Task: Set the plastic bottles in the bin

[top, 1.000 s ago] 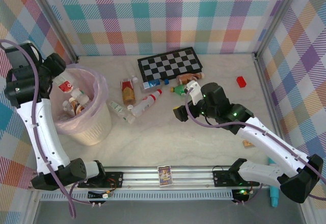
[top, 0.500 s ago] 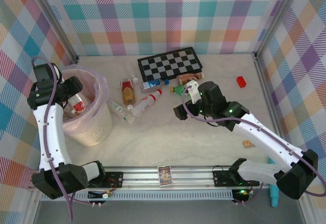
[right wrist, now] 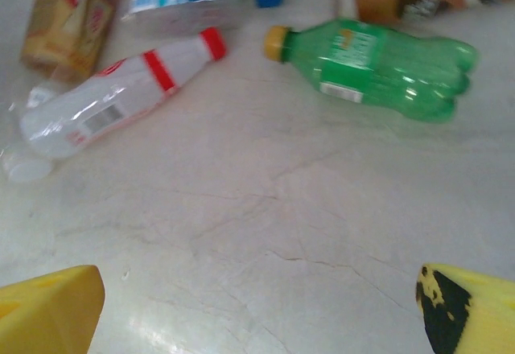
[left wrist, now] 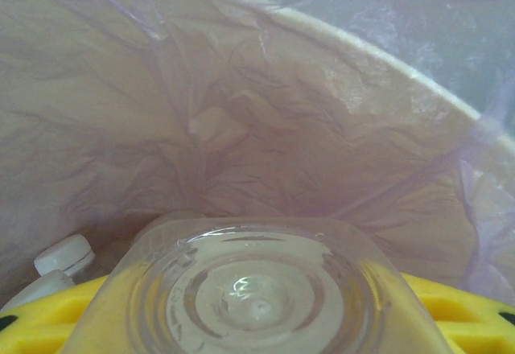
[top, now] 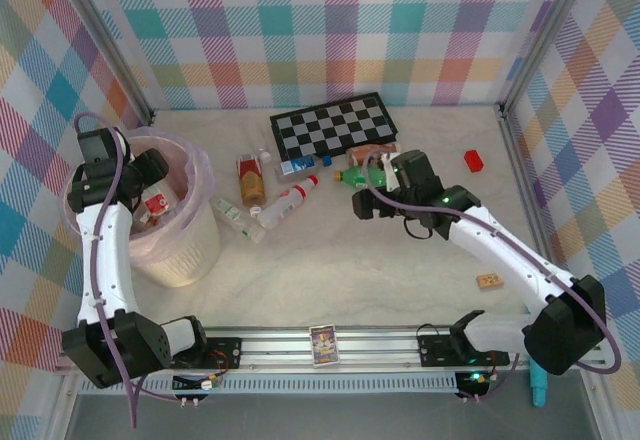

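Left wrist view: a clear bottle (left wrist: pixel 257 298) is held by the left gripper (left wrist: pixel 257 330) over the bin (left wrist: pixel 378 68) — light, slick, crushable. The green bottle (right wrist: pixel 378 64) on the table (right wrist: pixel 282 209) is best taken mid-body by the wide-spread right gripper (right wrist: pixel 257 306).

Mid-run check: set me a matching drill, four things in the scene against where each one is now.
Things:
1. clear bottle
2. green bottle
3. red block
4. checkerboard

Places:
A. lying on the table, ahead of the open right gripper
B. at the table's far side
C. gripped by the left gripper, over the bin
D. alone toward the table's right side

Pairs: 1-C, 2-A, 3-D, 4-B
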Available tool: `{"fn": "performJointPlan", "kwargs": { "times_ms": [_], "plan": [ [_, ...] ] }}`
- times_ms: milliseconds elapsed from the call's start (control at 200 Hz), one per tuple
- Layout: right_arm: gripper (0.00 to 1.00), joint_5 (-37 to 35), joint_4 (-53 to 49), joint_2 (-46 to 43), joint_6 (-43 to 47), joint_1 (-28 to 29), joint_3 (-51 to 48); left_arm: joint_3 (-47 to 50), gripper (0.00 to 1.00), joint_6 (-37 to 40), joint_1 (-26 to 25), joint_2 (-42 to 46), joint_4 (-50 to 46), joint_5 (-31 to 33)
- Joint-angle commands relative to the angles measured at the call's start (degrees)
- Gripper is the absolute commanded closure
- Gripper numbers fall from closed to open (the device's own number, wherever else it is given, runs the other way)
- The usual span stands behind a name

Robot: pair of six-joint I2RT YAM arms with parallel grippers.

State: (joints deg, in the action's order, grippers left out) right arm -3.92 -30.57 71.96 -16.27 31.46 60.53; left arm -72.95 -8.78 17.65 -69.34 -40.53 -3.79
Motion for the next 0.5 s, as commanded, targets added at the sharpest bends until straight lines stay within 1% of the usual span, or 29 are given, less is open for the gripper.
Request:
{"fn": "performJointPlan", "kwargs": {
  "times_ms": [0, 95, 180, 290, 495],
  "plan": [
    [0.01, 2.08, -1.69, 1.1, -8.45, -3.39, 1.36, -0.67, 0.34, 0.04, -0.68, -1.94, -5.97, -0.25],
    [0.01, 2.73, 0.22, 2.31, -11.31, -5.44, 0.38, -3.31, 0.22, 1.06, -0.77, -1.49, -7.92, 0.49],
    [0.01, 2.57, 0.81, 3.93, -16.32, -7.02, 0.68, -5.51, 0.11, 2.02, -0.73, -0.8, -9.89, 0.72],
    [0.01, 1.4, 0.57, 6.07, -23.82, -8.42, 1.66, -7.94, 0.01, 3.68, -0.72, 0.18, -12.45, 0.61],
    [0.01, 0.69, -3.11, 11.82, -36.89, -10.08, 5.3, -12.46, 0.0, 5.59, -0.73, 1.91, -16.83, 0.88]
  ]
}}
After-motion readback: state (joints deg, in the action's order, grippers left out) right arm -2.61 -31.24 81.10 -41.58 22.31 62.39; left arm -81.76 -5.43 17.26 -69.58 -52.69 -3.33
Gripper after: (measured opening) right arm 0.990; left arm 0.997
